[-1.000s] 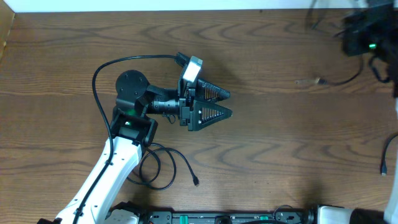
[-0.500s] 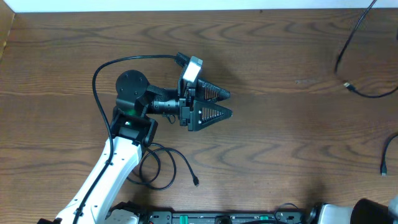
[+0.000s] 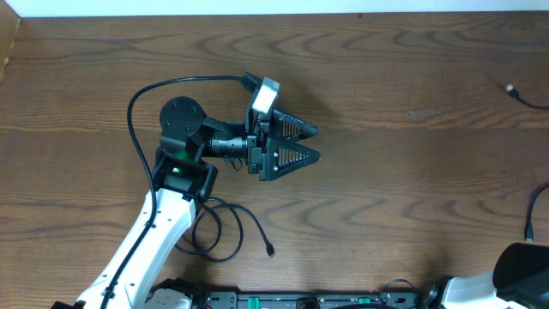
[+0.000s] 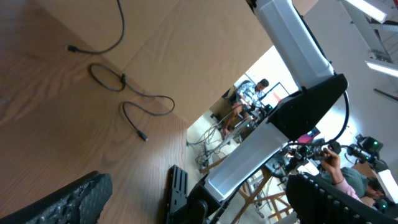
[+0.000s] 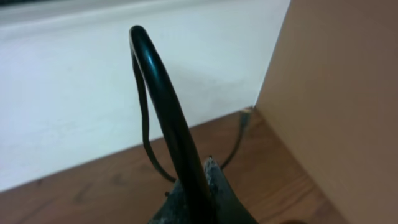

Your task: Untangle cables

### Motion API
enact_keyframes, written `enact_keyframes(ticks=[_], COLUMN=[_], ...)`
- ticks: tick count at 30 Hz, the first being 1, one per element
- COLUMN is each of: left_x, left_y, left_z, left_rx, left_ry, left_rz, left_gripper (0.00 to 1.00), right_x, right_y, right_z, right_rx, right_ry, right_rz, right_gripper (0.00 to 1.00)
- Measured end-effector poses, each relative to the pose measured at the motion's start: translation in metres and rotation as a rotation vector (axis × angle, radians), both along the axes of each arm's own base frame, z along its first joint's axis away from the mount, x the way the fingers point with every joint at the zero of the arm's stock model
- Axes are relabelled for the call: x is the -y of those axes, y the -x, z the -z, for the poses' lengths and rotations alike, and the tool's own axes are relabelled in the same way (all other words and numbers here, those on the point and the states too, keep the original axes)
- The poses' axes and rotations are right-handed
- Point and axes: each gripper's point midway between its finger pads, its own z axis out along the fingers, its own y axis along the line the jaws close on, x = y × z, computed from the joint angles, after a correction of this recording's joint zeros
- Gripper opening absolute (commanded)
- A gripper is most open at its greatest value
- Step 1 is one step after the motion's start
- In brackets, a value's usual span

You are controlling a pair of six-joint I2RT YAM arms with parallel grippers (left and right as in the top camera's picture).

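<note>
Clearly, left hand (image 3: 316, 142) gapes empty; right hand (image 5: 200, 190) (tightly shut) pinches a black cable loop (image 5: 159, 93).

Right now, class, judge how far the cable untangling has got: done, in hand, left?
Done: one cable lies alone in a loose loop. In hand: the right fingers are shut on another cable. Left: the left fingers stand open, empty; that held cable probably needs laying out.

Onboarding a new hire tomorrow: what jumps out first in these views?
The left gripper, wide open and empty, hovers over the table left of centre. A loose cable loop lies beside its arm near the front edge. In the right wrist view, the right gripper is shut on a black cable arching up from it.
</note>
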Motion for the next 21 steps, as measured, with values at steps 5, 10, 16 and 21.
enact_keyframes(ticks=[5,10,16,21], left_x=[0.0,0.0,0.0,0.0], left_y=[0.0,0.0,0.0,0.0], left_z=[0.0,0.0,0.0,0.0], left_rx=[0.0,0.0,0.0,0.0], left_ry=[0.0,0.0,0.0,0.0], left_rz=[0.0,0.0,0.0,0.0], left_gripper=[0.94,0.94,0.94,0.94], right_x=[0.013,0.033,0.061,0.074], right_y=[-0.005,-0.012,-0.021,-0.026], right_z=[0.001,0.029,0.092,0.147], right_rx=[0.009,-0.049,-0.177,-0.279], right_ry=[0.025,0.012,-0.042,-0.12], right_rz=[0.054,0.104,0.153,0.182], right_gripper=[0.01,0.01,0.01,0.01])
